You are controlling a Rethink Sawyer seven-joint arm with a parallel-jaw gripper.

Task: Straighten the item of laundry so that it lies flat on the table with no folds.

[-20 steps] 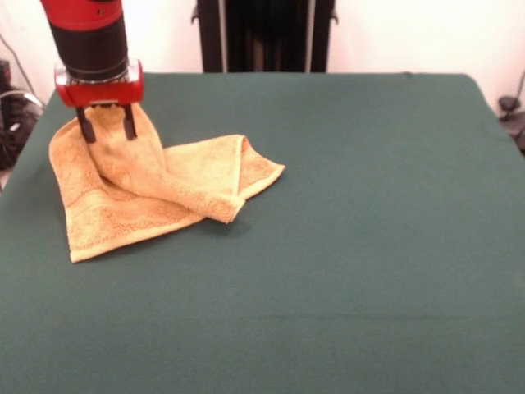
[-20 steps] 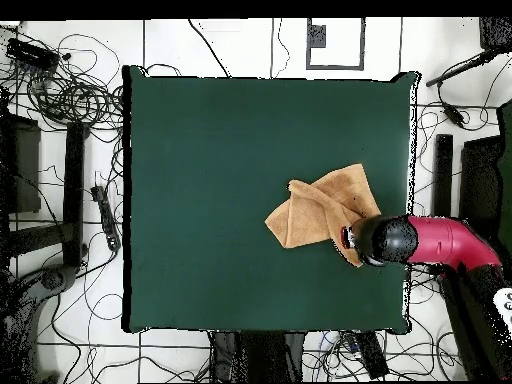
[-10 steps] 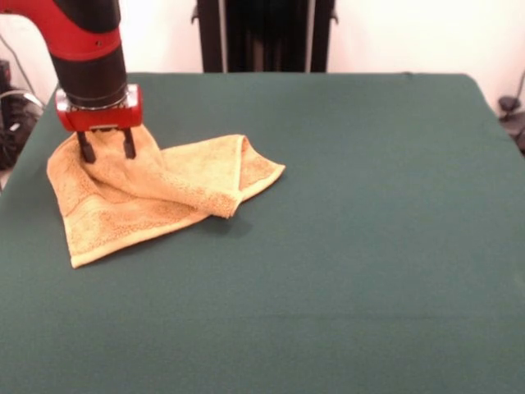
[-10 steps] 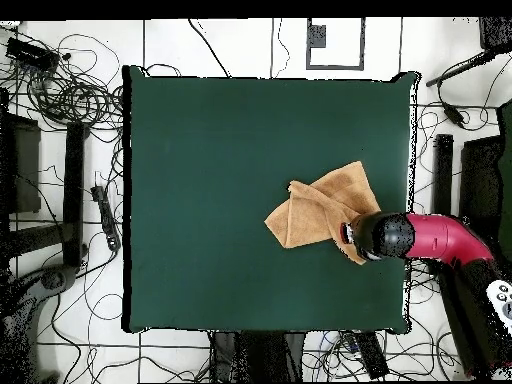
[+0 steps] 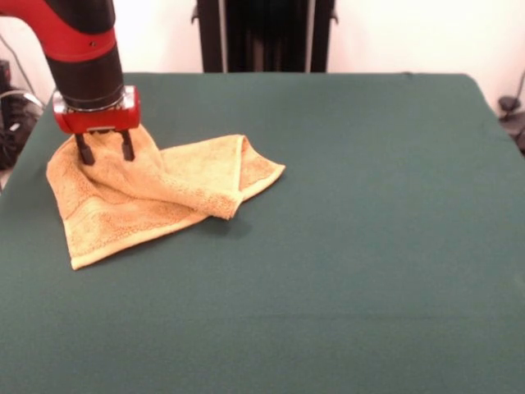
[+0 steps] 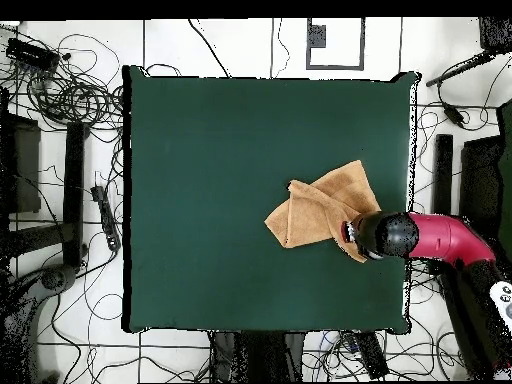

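1 soft, limp towel point(image 5: 156, 197) on the desk point(image 5: 369, 246); my jaws point(image 5: 105, 151) stand apart astride its raised corner, where I would grip.

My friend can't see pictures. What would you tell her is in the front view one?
A golden-orange towel lies crumpled and folded over itself near one side of a dark green table. A red and black robot arm reaches down, its gripper touching the towel's raised far corner.
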